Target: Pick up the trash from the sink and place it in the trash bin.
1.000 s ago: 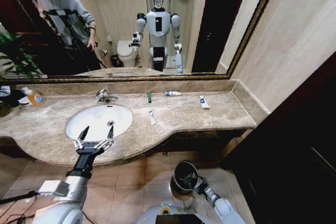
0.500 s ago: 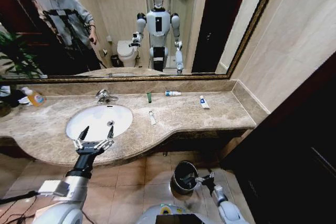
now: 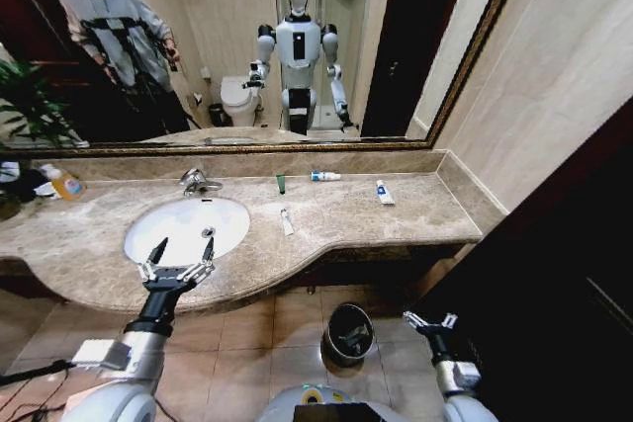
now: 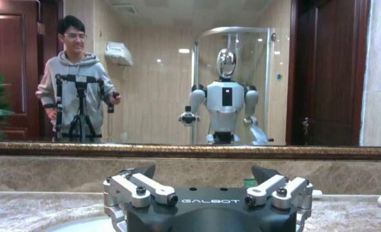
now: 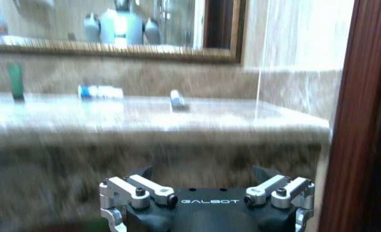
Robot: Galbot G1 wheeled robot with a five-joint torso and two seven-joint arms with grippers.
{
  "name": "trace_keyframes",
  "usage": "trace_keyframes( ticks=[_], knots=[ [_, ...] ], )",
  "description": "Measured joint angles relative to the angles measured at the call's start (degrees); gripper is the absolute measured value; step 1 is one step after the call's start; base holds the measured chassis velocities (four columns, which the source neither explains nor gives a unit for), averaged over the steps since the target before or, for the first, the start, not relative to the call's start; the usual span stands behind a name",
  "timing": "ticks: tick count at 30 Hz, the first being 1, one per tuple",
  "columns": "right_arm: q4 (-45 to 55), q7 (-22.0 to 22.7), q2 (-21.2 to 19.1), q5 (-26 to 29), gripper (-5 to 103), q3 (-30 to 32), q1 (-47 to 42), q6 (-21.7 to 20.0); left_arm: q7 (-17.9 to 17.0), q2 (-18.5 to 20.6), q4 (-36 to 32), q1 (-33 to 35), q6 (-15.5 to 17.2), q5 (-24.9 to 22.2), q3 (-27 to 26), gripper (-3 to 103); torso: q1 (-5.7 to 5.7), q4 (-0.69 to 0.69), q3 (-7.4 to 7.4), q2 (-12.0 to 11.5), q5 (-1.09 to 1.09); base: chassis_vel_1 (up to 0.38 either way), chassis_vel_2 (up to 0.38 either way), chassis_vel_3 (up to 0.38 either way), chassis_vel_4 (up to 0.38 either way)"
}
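Four pieces of trash are seen left on the beige marble bench [image 3: 415, 207], none in the white oval sink basin [image 3: 183, 227] itself; small white tube [image 3: 286, 221] lies just right of the basin; little green tube [image 3: 281, 183] stands by the back wall; blue-and-white tube [image 3: 324, 176] lies beside it; another white tube with a blue end [image 3: 383, 192] lies further right. Small round black bin with shiny rim [image 3: 348, 332] sits on the floor tiles below the bench edge; something pale is glimpsed inside, but what it is cannot be told.

Left pincer [image 3: 177, 266] is held over the near rim of the basin, fingers spread wide, nothing gripped; right pincer [image 3: 431, 322] is low, just right of the bin, fingers also apart and empty.

Judgement: task is only partly done at best; all four bench items are yet to be picked and dropped; no item is in hand. Orange soap bottle [image 3: 63, 183] at far left is not counted as trash.
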Motion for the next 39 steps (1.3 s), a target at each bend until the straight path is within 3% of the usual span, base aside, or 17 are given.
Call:
trace_keyframes(
  ticks=[4,7,8,11,15,21,24,32,39],
  knots=[
    [6.49,0.39,0.02,0.23,100,-0.20,0.43,-3.71,0.00,0.00,0.00,0.00,0.00,0.00,0.00,100,0.00,-0.01,0.00,0.00,-0.01,0.000,0.000,0.000,0.000],
    [8.75,1.44,-2.23,0.41,100,-1.55,7.29,-9.20,0.00,0.00,0.00,0.00,0.00,0.00,0.00,100,0.00,0.01,0.00,0.00,0.02,0.000,0.000,0.000,0.000],
    [8.75,1.44,-2.23,0.41,100,-1.55,7.29,-9.20,0.00,0.00,0.00,0.00,0.00,0.00,0.00,100,0.00,0.01,0.00,0.00,0.02,0.000,0.000,0.000,0.000],
    [9.12,2.83,-6.20,2.88,100,-3.88,15.35,-14.47,0.00,0.00,0.00,0.00,0.00,0.00,0.00,100,0.02,0.03,0.01,0.00,0.01,0.000,0.000,0.000,0.000],
    [7.90,3.45,-10.24,6.09,100,-6.00,21.04,-18.36,0.00,0.00,0.00,0.00,0.00,0.00,0.00,100,0.02,0.02,0.01,-0.01,0.00,0.000,0.000,0.000,0.000],
    [1.83,3.22,-14.34,8.89,100,-8.41,29.24,-20.35,0.00,0.00,0.00,0.00,0.00,0.00,0.00,100,0.02,0.01,0.01,0.00,0.01,0.000,0.000,0.000,0.000],
    [-5.39,1.00,-15.99,10.07,100,-9.37,36.43,-20.45,0.00,0.00,0.00,0.00,0.00,0.00,-0.01,100,0.02,0.01,0.02,-0.01,0.01,0.000,0.000,0.000,0.000],
    [-16.72,-1.94,-15.23,10.18,100,-13.56,47.74,-22.85,0.00,0.00,0.00,0.00,0.00,0.00,0.00,100,0.02,0.00,0.02,-0.01,0.00,0.000,0.000,0.000,0.000],
    [-24.84,-1.00,-13.04,8.64,100,-19.84,55.67,-21.74,0.00,0.00,0.00,0.00,0.00,0.00,0.00,100,0.01,0.01,0.01,-0.01,0.00,0.000,0.000,0.000,0.000]
  ],
)
